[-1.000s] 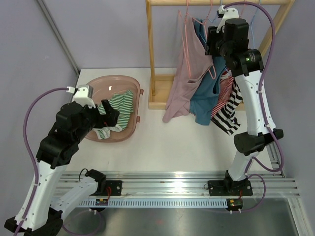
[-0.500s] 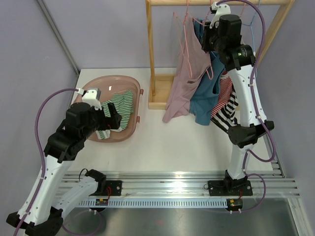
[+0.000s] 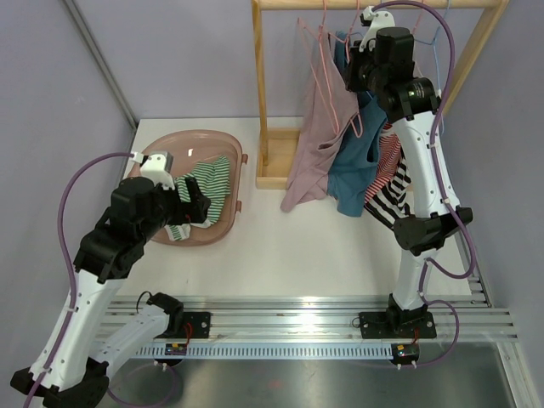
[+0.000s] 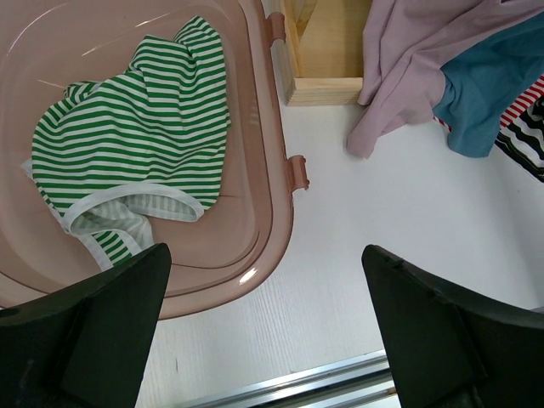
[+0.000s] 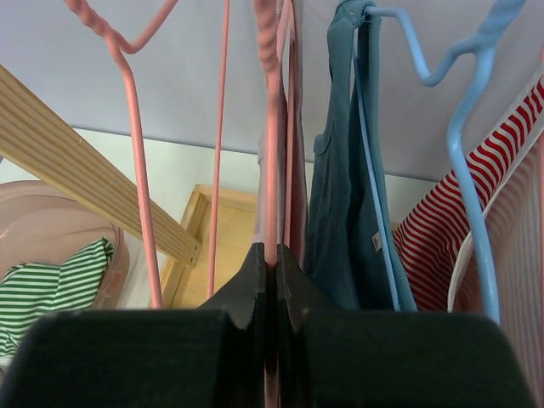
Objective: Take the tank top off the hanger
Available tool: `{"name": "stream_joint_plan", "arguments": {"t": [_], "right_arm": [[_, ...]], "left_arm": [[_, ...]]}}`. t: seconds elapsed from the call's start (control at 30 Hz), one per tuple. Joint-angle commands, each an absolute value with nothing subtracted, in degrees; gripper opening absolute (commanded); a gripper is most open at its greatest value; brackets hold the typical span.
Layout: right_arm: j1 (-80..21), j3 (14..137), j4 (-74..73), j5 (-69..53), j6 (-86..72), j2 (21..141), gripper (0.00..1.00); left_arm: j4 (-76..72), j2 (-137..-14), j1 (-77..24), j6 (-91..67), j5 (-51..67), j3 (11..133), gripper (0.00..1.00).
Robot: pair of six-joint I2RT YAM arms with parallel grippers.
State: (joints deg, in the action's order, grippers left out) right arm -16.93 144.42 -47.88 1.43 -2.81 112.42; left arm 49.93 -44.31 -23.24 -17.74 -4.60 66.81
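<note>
Gripping one pink hanger (image 5: pixel 271 127), right pincer (image 5: pixel 274 255) closed; left pincer (image 4: pixel 263 255) wide open, empty.

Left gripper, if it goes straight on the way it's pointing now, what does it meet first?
Probably the rim of the pink basin, where it borders the white table. The left gripper is open and points down at it; the green striped top lies further left. Depth is hard to judge.

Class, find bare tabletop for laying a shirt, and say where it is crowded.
Free: table between the pink basin and the hanging clothes, and before the near rail. Crowded: the rack, where the right gripper pinches a pink hanger among others.
</note>
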Motion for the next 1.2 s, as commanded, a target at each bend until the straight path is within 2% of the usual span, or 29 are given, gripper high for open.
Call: {"name": "stream_joint_plan", "arguments": {"t": [0.0, 0.37, 0.5, 0.67, 0.8, 0.9, 1.17], "right_arm": [[-17.14, 147.91, -44.21, 0.26, -3.87, 109.69, 0.0], [-17.05, 148.28, -44.65, -1.22, -3.96, 102.67, 0.0], [-17.14, 141.17, -45.17, -1.58, -3.96, 96.78, 0.0], [-17.14, 129.77, -49.47, -3.07, -5.18, 85.62, 0.0], [-17.14, 118.7, -51.24, -3.86, -7.2, 74.82, 0.0], [-17.14, 111.66, -52.55, -7.54, -9.04, 66.47, 0.0], [-17.14, 102.23, -53.62, -25.3, -12.56, 49.67, 0.0]], "left_arm": [[46.85, -43.33, -23.38, -17.05, -2.2, 69.26, 0.99], [42.19, -41.66, -24.08, -18.1, -0.35, 69.87, 0.99], [40.0, -41.4, -26.1, -18.37, 1.93, 71.8, 0.99], [38.5, -46.83, -29.35, -18.37, 2.29, 80.05, 0.99], [37.27, -53.25, -36.53, -18.37, 0.27, 87.88, 0.99], [35.78, -59.12, -44.43, -17.84, -6.12, 94.71, 0.99], [31.47, -73.29, -61.51, -15.3, -17.74, 107.4, 0.99]]}}
